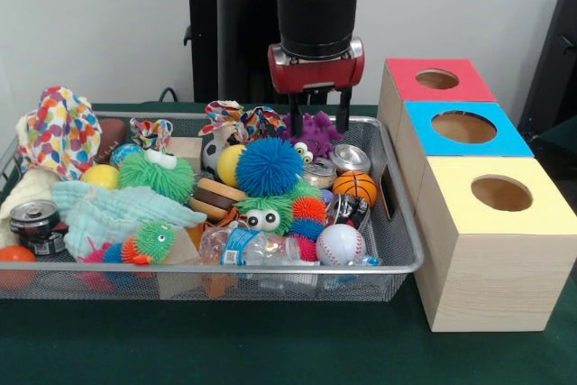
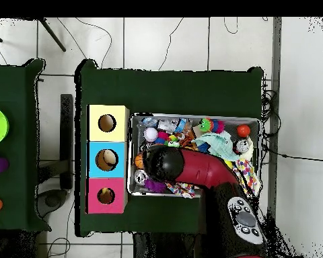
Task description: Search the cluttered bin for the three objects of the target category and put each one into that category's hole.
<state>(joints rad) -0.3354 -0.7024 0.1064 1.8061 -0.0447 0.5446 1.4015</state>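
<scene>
While your gripper (image 1: 319, 122) hangs jaws apart over the purple monster (image 1: 315, 135) at the bin's (image 1: 397, 223) far rim, animal toys show, yet you risk clamping that decoy for the red box's hole (image 1: 437, 79).

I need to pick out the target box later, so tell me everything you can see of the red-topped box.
The red-topped box is pale wood with a red top holding one round dark hole. It stands upright on the green table, farthest back in the row, against the blue-topped box, beside the bin.
</scene>
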